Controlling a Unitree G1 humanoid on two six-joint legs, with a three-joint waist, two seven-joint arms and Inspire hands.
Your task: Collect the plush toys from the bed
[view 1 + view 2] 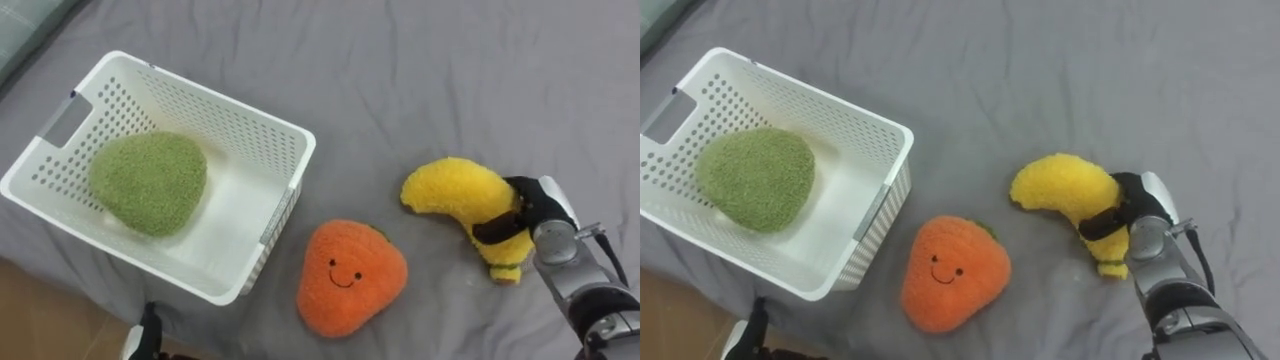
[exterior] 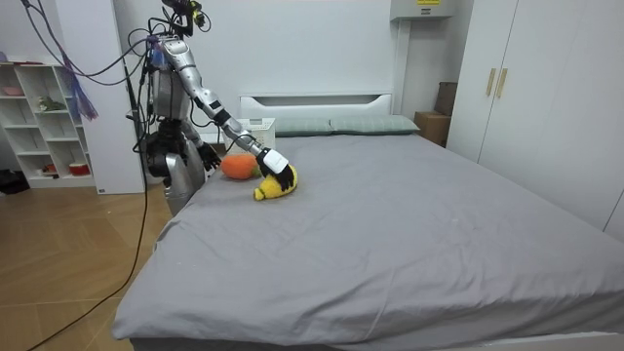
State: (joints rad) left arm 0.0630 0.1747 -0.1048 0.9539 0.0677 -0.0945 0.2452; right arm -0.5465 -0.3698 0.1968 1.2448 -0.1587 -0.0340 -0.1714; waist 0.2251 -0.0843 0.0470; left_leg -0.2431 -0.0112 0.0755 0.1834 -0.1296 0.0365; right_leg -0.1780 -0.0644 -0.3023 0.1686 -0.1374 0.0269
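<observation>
Robot's right hand is starting to close its fingers round the yellow banana plush, which lies on the bed. It's being grabbed mid-body, probably so it lifts clean. The green toy sits in the white basket, and the orange smiley toy waits between.

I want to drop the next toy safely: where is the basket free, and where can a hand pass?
The basket is bare in its right half, beside the green toy. The bed is free beyond the yellow toy. Crowded: between basket and orange toy, and around the right hand.
</observation>
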